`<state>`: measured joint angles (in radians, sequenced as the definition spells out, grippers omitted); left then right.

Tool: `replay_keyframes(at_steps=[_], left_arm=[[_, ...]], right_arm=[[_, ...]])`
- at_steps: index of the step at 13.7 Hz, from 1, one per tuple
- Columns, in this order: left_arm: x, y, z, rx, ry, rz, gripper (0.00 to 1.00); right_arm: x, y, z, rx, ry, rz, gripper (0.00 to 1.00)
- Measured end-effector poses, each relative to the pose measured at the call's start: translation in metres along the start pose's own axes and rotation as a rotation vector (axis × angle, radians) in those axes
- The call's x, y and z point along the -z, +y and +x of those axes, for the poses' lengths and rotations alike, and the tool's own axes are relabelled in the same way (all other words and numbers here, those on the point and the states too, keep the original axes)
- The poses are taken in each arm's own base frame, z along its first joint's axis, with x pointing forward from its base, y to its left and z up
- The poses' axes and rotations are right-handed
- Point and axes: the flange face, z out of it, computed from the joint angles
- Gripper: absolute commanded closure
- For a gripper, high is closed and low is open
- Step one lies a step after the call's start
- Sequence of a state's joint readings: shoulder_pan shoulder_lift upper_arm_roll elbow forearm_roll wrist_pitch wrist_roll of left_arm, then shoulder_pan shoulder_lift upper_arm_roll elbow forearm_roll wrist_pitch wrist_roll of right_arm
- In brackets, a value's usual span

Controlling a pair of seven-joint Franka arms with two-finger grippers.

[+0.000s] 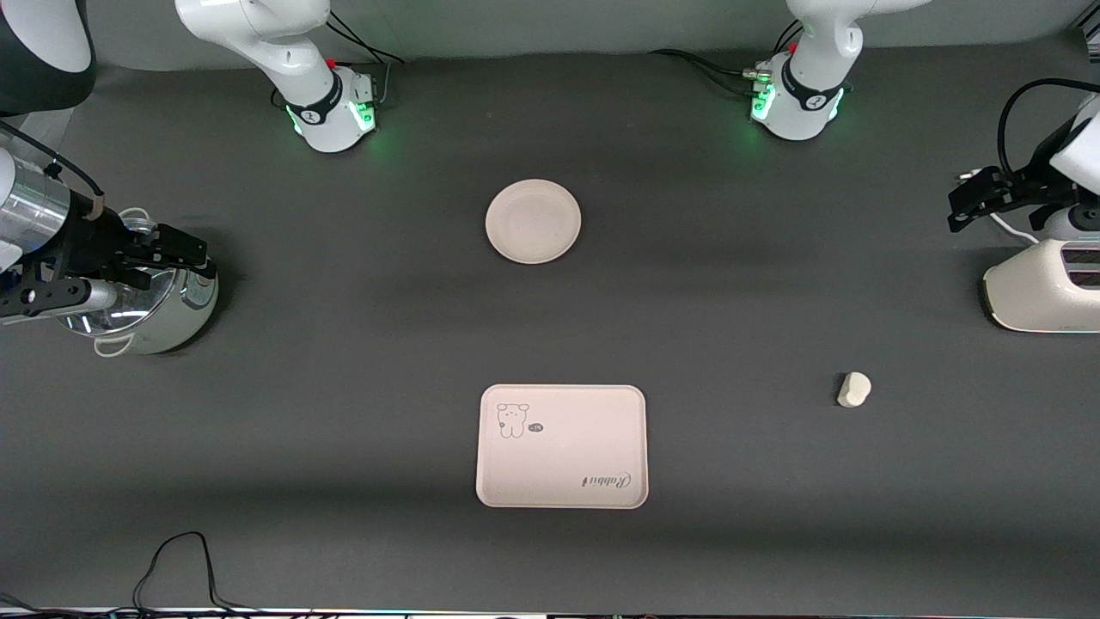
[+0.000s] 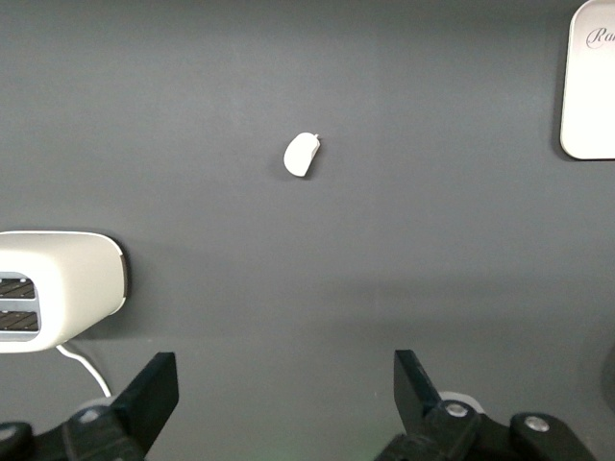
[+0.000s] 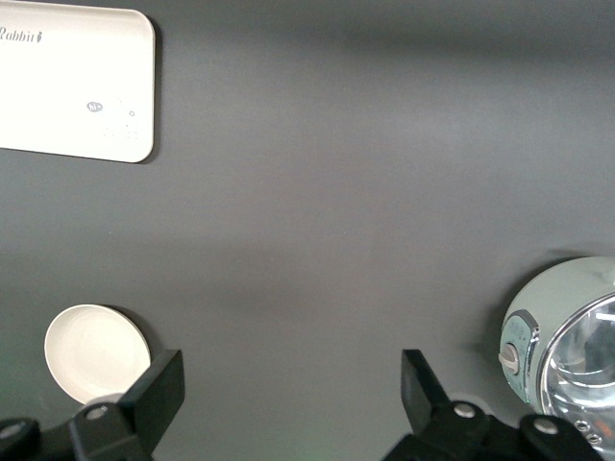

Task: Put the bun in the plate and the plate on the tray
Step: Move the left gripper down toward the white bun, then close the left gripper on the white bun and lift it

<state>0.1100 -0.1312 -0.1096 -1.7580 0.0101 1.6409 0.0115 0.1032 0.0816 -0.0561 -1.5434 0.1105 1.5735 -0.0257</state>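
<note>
Bun [image 1: 853, 389] lies on the bare dark table [image 1: 739, 292] toward the left arm's end, roughly level with the tray's upper edge in the front view. Its long axis runs slightly tilted from upright in that view; flat side seems to face the tray's end of the table, rounded side the other way, though this is hard to confirm. Left wrist view shows the bun [image 2: 301, 155] as an elongated oval with one small nub at its end.

Plate [image 1: 533, 221] sits empty at table centre, farther from the front camera than the tray [image 1: 561, 446]. Tray is also empty, long axis across the table; bear print at one corner, "Rabbit" script at the diagonal corner, reading upside down from the front camera. Plate, tray and bun lie well apart.

Toaster [image 1: 1044, 295], white, stands at the left arm's end, farther from the camera than the bun. Left gripper [image 1: 975, 199] hangs over the toaster area, fingers [image 2: 154, 394] spread wide, nothing between them. Right gripper [image 1: 176, 254] hangs over a metal pot with a glass lid [image 1: 142, 309] at the right arm's end, fingers [image 3: 163, 389] apart, empty.

Right wrist view shows plate [image 3: 96, 353], tray corner [image 3: 72, 82] and pot [image 3: 562, 331], not the bun; left wrist view shows toaster [image 2: 58, 288] and a tray edge [image 2: 588, 82], not the plate.
</note>
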Motion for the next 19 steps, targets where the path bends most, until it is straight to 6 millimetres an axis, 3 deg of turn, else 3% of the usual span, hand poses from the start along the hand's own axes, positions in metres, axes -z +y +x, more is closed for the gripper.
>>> replay_keyframes(at_steps=[5,7,9,13,16,19], left_arm=[[-0.006,0.001,0.004,-0.002,-0.008,-0.004,0.0],[-0.029,0.004,0.02,-0.013,-0.02,-0.008,0.0],[-0.077,0.008,0.052,-0.033,-0.013,-0.006,0.0],[-0.21,0.009,0.113,-0.069,0.03,-0.02,0.0],[-0.312,0.012,0.126,-0.091,0.089,-0.029,0.0],[-0.39,0.012,0.12,-0.124,0.089,-0.02,0.0]], right_arm=[[0.0,0.0,0.0,-0.006,0.0,0.0,0.0],[0.0,0.0,0.0,-0.006,0.0,0.0,0.0],[0.0,0.0,0.0,-0.007,-0.001,0.0,0.0],[-0.001,0.0,0.0,-0.008,-0.003,0.0,0.0],[-0.001,0.001,0.0,-0.008,-0.004,0.0,0.0],[-0.001,0.001,0.0,-0.008,-0.004,0.0,0.0]])
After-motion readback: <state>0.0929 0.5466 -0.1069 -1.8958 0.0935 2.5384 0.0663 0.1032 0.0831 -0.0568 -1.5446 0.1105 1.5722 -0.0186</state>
